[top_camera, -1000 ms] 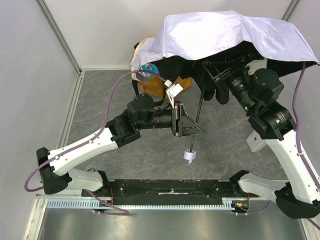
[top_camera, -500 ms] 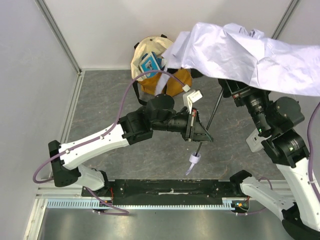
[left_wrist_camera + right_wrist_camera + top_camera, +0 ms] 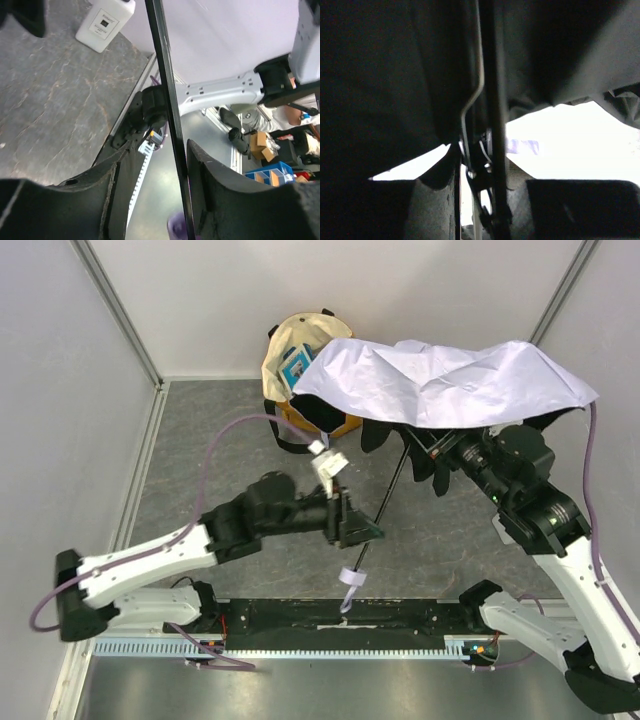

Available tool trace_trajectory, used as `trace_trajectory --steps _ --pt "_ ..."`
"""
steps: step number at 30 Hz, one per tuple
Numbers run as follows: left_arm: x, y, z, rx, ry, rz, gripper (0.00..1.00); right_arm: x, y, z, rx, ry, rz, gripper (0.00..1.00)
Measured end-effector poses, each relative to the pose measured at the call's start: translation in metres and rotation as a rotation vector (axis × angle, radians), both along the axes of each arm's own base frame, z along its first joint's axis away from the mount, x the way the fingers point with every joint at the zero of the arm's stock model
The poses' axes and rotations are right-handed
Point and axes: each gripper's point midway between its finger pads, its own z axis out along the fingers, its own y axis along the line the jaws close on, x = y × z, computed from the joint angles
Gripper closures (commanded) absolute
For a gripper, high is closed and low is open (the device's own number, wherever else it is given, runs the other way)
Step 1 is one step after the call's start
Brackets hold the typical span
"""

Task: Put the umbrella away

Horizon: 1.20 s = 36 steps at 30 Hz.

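From the left, our left arm (image 3: pixel 150 558) stretches high over the grey bench (image 3: pixel 200 440) toward the middle. Behind it, at the far side of the bench, stands the mustard-and-cream tote bag (image 3: pixel 279 344), mouth up. We judge it to be where the umbrella (image 3: pixel 450 385) should go.

The left fingers (image 3: pixel 225 195) stand half apart on either side of the slim black shaft (image 3: pixel 166 95). There is a clear gap on one side, so they bracket the shaft without clamping it. We read this as guiding or re-gripping the low end near the lavender wrist strap (image 3: pixel 348 580), which lies close to the near edge of the bench.

The umbrella itself is in the air, with its shaft tilted up and to the right. Its pale canopy (image 3: pixel 500 380) is open and spread over the right half of the scene, its left edge overlapping the tote's right rim.

Under that canopy the right fingers (image 3: pixel 570 210) sit either side of the shaft, high up. The view is too dark to show contact. With the left fingers loose, though, we judge that the right ones are closed on the shaft and carry the umbrella.

Against half a second ago, the canopy has come down and leftward. It is now fully in view rather than running off the right edge. The left arm has drawn back toward us, and the strap end has shifted left and nearer.
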Motion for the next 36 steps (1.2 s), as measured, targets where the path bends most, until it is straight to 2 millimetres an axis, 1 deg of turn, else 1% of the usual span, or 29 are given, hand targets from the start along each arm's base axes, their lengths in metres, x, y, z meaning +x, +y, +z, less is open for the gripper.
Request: trace_trajectory --steps 2,3,5,8,10,11,13,16,18,20,22,24,25,27,30,31,33,34,36 --pt "-0.005 0.026 -0.006 -0.026 -0.025 0.035 0.49 0.002 0.003 -0.011 -0.024 0.034 0.012 1.0" --pt "-0.01 0.044 -0.011 -0.038 -0.038 0.055 0.51 0.004 0.004 -0.015 -0.037 0.046 0.011 1.0" --pt "-0.013 0.069 -0.021 -0.041 -0.053 0.098 0.53 0.008 0.005 -0.022 -0.059 0.063 0.009 1.0" --pt "-0.011 0.102 -0.037 -0.012 -0.063 0.186 0.45 0.012 0.006 -0.028 -0.102 0.081 0.012 1.0" --pt "-0.007 0.122 -0.041 0.01 -0.075 0.256 0.39 0.017 0.006 -0.028 -0.129 0.08 0.011 1.0" --pt "-0.004 0.133 -0.041 0.018 -0.086 0.294 0.38 0.02 0.006 -0.026 -0.141 0.077 0.009 1.0" --pt "0.002 0.155 -0.039 0.036 -0.102 0.374 0.38 0.028 0.007 -0.019 -0.165 0.069 0.01 1.0" --pt "0.016 0.184 -0.026 0.07 -0.118 0.512 0.38 0.04 0.01 -0.006 -0.201 0.041 0.034 1.0" --pt "0.028 0.203 -0.015 0.1 -0.13 0.619 0.36 0.043 0.012 -0.002 -0.224 0.031 0.055 1.0" --pt "0.039 0.216 -0.004 0.106 -0.146 0.706 0.34 0.045 0.012 0.0 -0.243 0.027 0.074 1.0" --pt "0.044 0.222 -0.001 0.109 -0.161 0.747 0.32 0.045 0.012 0.003 -0.249 0.023 0.091 1.0" --pt "0.047 0.219 0.0 0.098 -0.177 0.748 0.3 0.043 0.014 0.005 -0.245 0.022 0.11 1.0" --pt "0.047 0.213 0.0 0.082 -0.183 0.731 0.31 0.042 0.017 0.007 -0.242 0.024 0.129 1.0" --pt "0.046 0.199 -0.001 0.056 -0.185 0.693 0.39 0.038 0.023 0.01 -0.232 0.021 0.17 1.0" --pt "0.054 0.175 -0.008 0.073 -0.163 0.643 0.41 0.031 0.033 0.015 -0.216 0.008 0.243 1.0" --pt "0.062 0.166 -0.013 0.088 -0.139 0.628 0.39 0.028 0.037 0.015 -0.214 0.005 0.27 1.0" --pt "0.077 0.157 -0.019 0.081 -0.091 0.608 0.34 0.023 0.041 0.016 -0.212 0.001 0.307 1.0" --pt "0.085 0.151 -0.026 0.06 -0.057 0.583 0.32 0.02 0.043 0.015 -0.21 0.001 0.329 1.0" --pt "0.086 0.144 -0.037 0.014 -0.004 0.522 0.3 0.017 0.047 0.015 -0.205 0.0 0.355 1.0"
